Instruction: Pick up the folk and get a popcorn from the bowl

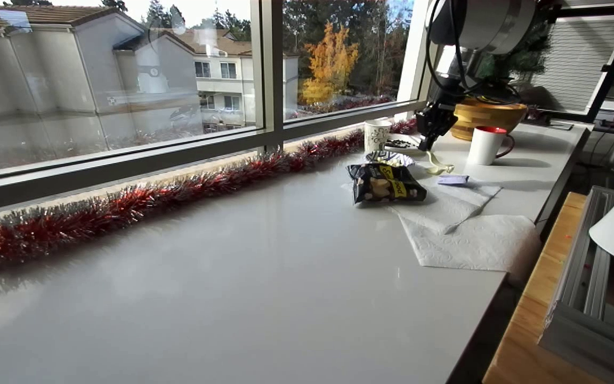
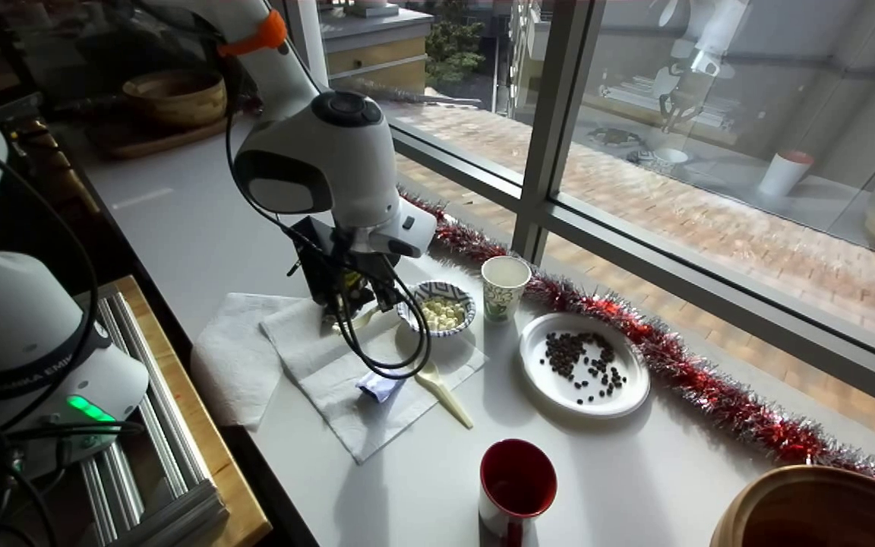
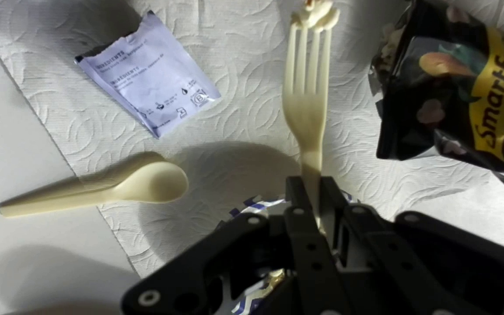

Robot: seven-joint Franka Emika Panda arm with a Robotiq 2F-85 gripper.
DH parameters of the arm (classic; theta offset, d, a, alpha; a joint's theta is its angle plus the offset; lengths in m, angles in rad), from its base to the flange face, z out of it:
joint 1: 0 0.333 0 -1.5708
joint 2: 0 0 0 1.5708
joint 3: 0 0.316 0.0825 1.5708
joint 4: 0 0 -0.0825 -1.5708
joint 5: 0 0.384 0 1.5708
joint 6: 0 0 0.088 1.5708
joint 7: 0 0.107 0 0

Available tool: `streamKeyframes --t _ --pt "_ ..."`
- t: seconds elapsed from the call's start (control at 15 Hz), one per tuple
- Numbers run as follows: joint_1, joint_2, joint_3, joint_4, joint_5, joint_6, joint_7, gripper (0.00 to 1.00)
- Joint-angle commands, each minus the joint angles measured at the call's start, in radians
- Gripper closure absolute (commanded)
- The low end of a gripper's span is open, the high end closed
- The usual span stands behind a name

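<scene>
My gripper (image 3: 312,186) is shut on the handle of a pale yellow fork (image 3: 306,109) in the wrist view. A bit of popcorn (image 3: 315,16) sits at the tine tips, at the upper edge of that view. The fork (image 2: 364,319) also shows in an exterior view, pointing away from the bowl over the paper towel. The bowl (image 2: 445,287) is small, with a dark-and-white pattern, and holds a heap of popcorn (image 2: 443,315). My gripper (image 1: 426,144) is beside and above the bowl (image 1: 376,156). In the wrist view my fingers cover most of the bowl (image 3: 256,208).
A black popcorn bag (image 3: 444,92), a lilac packet (image 3: 153,78) and a pale spoon (image 3: 147,186) lie around the fork. A paper cup (image 2: 504,292), a plate (image 2: 532,387) with dark beans, a mug (image 2: 517,486) and a wooden bowl (image 1: 485,120) stand nearby. Tinsel (image 1: 205,184) runs along the window.
</scene>
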Motion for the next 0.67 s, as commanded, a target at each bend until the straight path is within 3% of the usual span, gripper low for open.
streamKeyframes --t 0.0,0.4,0.6 --pt "-0.017 0.035 -0.003 0.047 0.067 0.034 0.057 0.97" --pt "-0.029 0.133 -0.079 0.123 0.046 0.051 0.181 0.97" --pt "-0.058 0.188 -0.068 0.169 0.092 0.074 0.179 0.97"
